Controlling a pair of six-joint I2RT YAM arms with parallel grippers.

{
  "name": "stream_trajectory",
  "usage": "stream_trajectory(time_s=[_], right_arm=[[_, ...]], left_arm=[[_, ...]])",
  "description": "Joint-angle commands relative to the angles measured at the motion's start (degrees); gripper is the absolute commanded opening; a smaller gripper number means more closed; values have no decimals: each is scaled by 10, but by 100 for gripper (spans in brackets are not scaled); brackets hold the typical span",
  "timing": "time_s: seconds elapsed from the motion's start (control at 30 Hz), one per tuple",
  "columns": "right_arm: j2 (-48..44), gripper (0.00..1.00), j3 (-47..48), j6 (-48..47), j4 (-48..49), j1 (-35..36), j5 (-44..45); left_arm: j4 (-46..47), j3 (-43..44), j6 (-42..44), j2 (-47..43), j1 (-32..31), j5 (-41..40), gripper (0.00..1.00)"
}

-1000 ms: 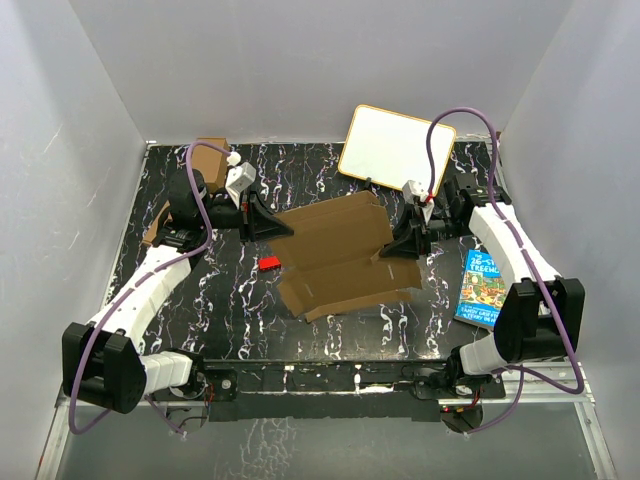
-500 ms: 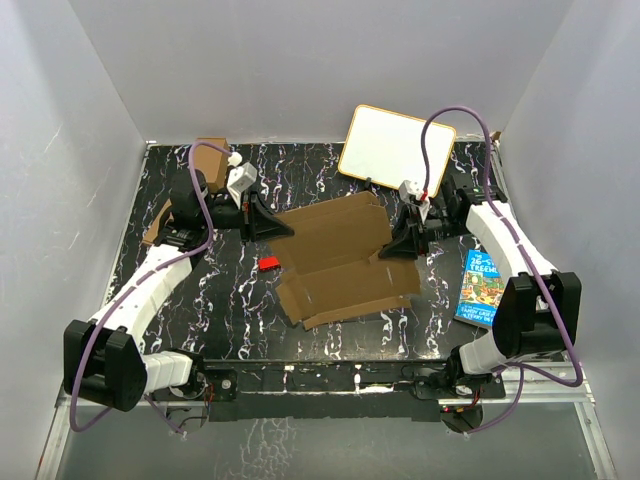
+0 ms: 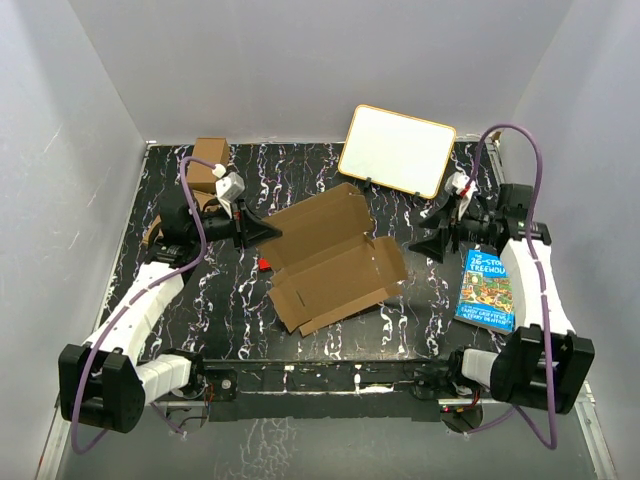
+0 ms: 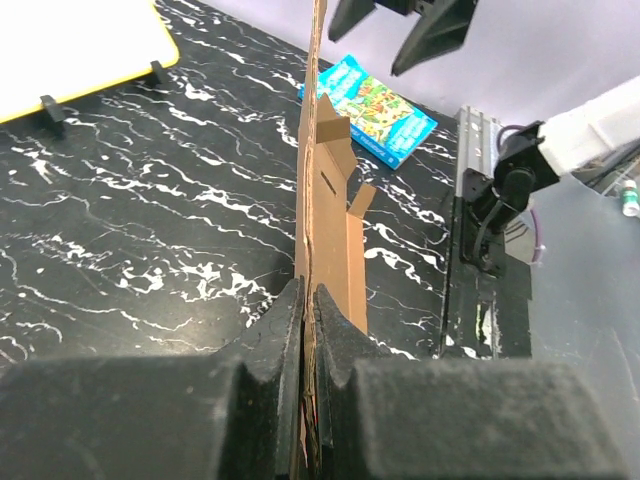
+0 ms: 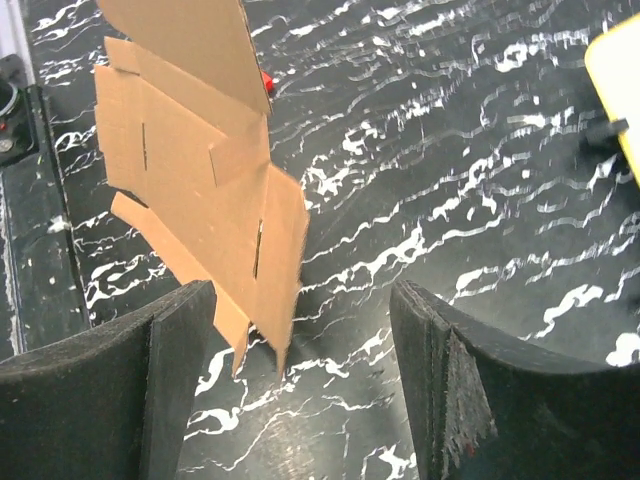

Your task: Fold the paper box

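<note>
Plain brown cardboard box sheet (image 3: 335,255), centre: uniform kraft brown, no print. Flat surface (image 3: 200,300): black with white marble veining. Rectangular whiteboard (image 3: 396,150), 1 o'clock: white face, yellow-orange rim. Thin paperback book (image 3: 487,290), 3 o'clock: blue cover, multicoloured picture. Small red object (image 3: 266,264), 9 o'clock of sheet. Left hand (image 3: 272,230) and right hand (image 3: 418,243): black. Thin cable (image 3: 515,127): purple.

The table (image 3: 200,310) has a black top with white marble veins. At the far side, right of the middle, a white board (image 3: 396,150) with a yellow frame stands on small black feet. A colourful book (image 3: 488,290) lies flat near the right edge. A brown carton (image 3: 208,160) stands in the far-left corner. A small red thing (image 3: 265,264) lies just beside the paper box (image 3: 335,265), near the middle.
</note>
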Motion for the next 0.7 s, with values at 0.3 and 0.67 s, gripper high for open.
stream_trajectory(time_s=[0.3,0.67], right_arm=[[-2,47,-236,551,530,-58,116],[94,40,-312,690,654,-57,59]], left_arm=[[9,-39,-2,-48,19,-89,0],[50,-90,-71,-84,21,-173,0]])
